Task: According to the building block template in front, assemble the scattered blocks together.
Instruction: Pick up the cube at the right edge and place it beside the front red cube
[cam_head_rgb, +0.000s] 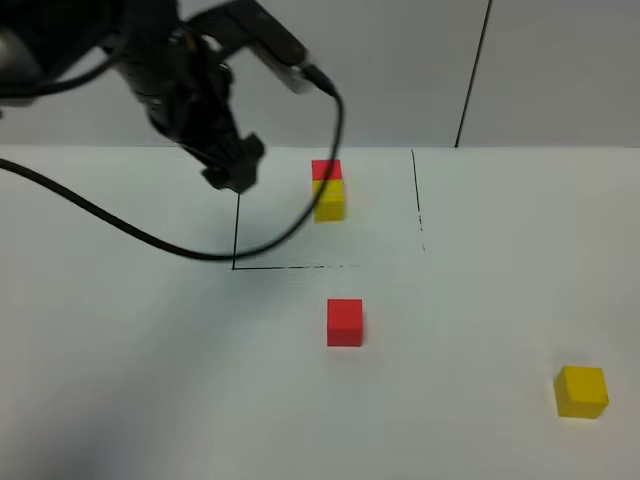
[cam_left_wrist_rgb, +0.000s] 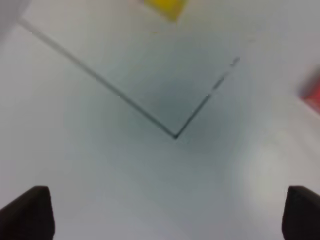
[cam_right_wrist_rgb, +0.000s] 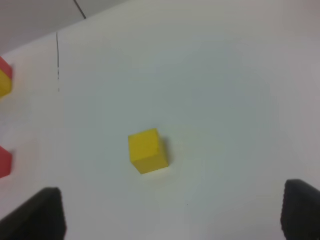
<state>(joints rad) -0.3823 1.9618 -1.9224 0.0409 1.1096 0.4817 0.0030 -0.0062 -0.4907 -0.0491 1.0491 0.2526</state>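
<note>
The loose yellow cube (cam_right_wrist_rgb: 148, 151) is seen ahead of the right end effector (cam_right_wrist_rgb: 172, 215), spread wide and empty; the left end effector (cam_left_wrist_rgb: 167, 212), also wide, is placed farther off.

Left wrist view soft throughout. Of drawn frame (cam_left_wrist_rgb: 175, 135) only one corner readable, lines fading outward. Inside frame, building block template (cam_left_wrist_rgb: 165, 6): yellow sliver, rest cut by edge. Outside frame, red block (cam_left_wrist_rgb: 314, 95): blurred smear, mostly cut off. On left gripper (cam_left_wrist_rgb: 165, 217), fingertips (cam_left_wrist_rgb: 27, 212) clipped at picture corners.

Exterior view: left gripper a dark mass over frame's left line, hiding its far stretch; jaws unreadable there.

Right wrist view: template and red block cut at edge beyond frame's right line. On right gripper (cam_right_wrist_rgb: 172, 215), fingertips (cam_right_wrist_rgb: 42, 215) clipped.
</note>
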